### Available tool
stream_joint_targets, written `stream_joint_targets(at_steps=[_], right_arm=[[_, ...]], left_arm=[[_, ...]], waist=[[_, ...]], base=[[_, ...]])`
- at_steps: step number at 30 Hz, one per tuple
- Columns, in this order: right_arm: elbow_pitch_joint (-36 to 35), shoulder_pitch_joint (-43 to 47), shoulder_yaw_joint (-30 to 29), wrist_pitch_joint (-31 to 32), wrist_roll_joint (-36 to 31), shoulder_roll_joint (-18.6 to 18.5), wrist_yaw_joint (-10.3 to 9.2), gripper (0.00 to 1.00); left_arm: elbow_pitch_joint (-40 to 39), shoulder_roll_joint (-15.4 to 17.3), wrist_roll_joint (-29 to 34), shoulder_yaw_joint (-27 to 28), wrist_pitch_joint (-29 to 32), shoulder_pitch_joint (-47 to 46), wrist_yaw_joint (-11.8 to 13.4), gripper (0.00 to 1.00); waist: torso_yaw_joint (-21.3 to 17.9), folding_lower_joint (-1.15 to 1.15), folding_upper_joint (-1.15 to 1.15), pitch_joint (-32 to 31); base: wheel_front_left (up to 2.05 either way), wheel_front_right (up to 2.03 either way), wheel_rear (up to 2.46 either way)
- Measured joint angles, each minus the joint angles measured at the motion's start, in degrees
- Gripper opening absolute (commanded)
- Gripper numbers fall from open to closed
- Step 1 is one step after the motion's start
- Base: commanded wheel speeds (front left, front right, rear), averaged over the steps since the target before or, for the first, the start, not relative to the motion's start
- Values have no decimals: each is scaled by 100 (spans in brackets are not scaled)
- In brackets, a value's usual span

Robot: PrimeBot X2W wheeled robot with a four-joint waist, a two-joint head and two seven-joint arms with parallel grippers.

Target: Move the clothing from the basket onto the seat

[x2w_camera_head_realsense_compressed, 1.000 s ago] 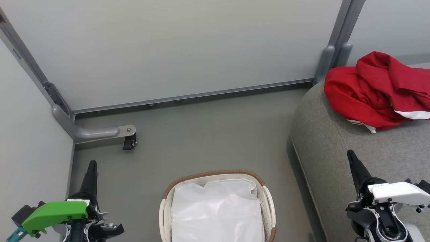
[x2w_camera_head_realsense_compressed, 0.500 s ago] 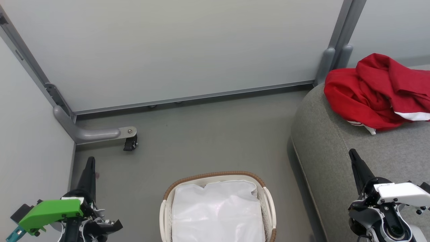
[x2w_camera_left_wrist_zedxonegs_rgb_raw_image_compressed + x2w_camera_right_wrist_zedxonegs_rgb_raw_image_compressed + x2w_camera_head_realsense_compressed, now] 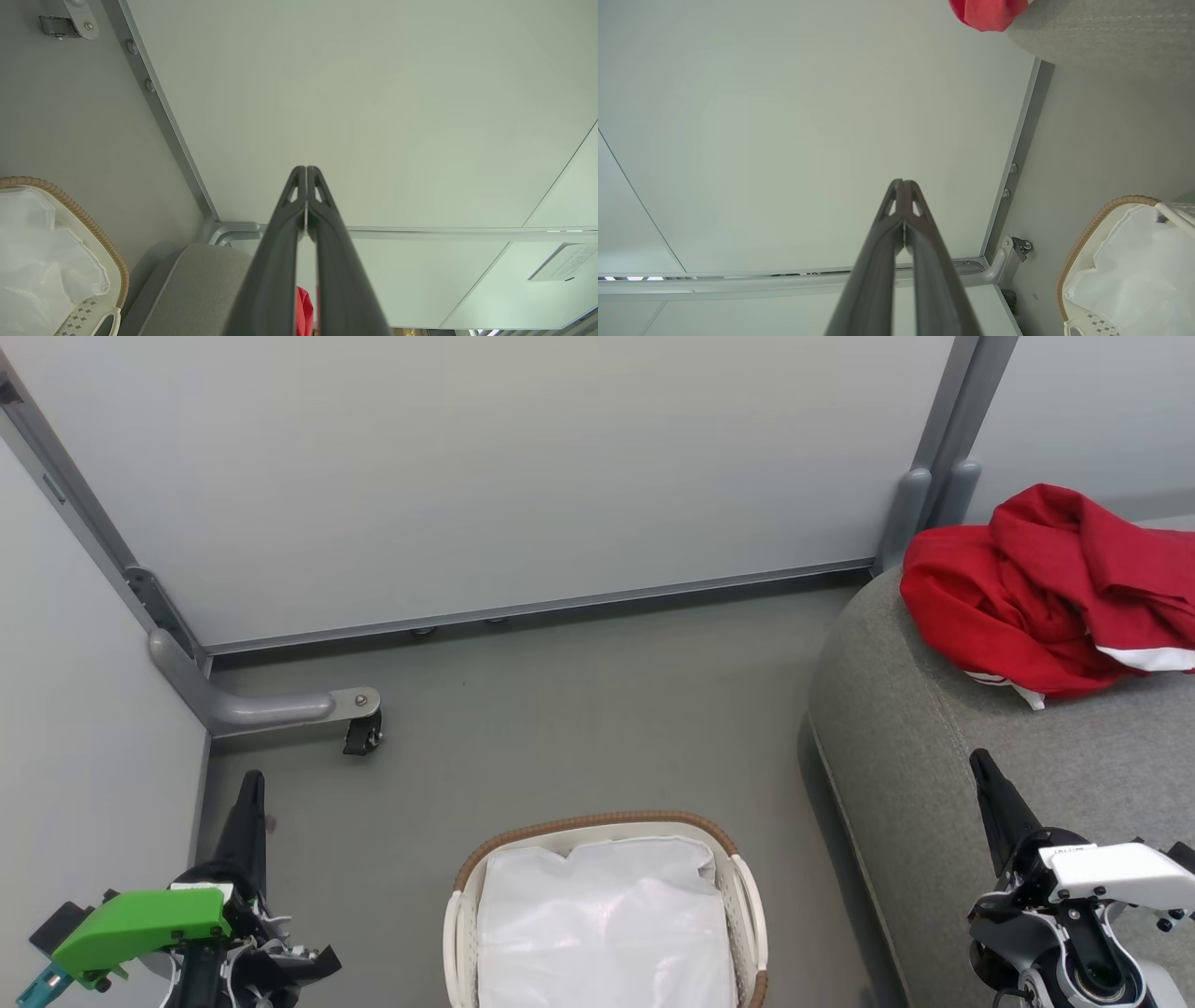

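Note:
The red clothing (image 3: 1050, 588) with white trim lies bunched on the grey seat (image 3: 943, 775) at the right; a bit of the clothing (image 3: 987, 11) shows on the seat (image 3: 1101, 32) in the right wrist view. The basket (image 3: 597, 821) stands on the floor at bottom centre, holding its white liner (image 3: 602, 933). My left gripper (image 3: 250, 782) is at the lower left, shut and empty, well left of the basket. My right gripper (image 3: 978, 759) hangs over the seat's front part, shut and empty, fingers pressed together (image 3: 901, 184). In the left wrist view the left gripper (image 3: 306, 170) points at the wall panel.
Pale partition walls (image 3: 485, 476) close off the back and left. A grey metal foot with a black caster (image 3: 359, 733) juts onto the floor at the left. Grey floor (image 3: 579, 709) lies between basket, wall and seat.
The whole head view has shifted slightly since a second ago, so the camera moved. Both grippers sit a little higher in view; nothing differs from half a second ago.

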Motion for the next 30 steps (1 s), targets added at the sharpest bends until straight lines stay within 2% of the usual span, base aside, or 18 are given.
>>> stream_joint_targets(at_steps=[30], right_arm=[[0,0,0,0,0,0,0,0]], left_arm=[[0,0,-1,0,0,0,0,0]], waist=[[0,0,0,0]], base=[[0,0,0]])
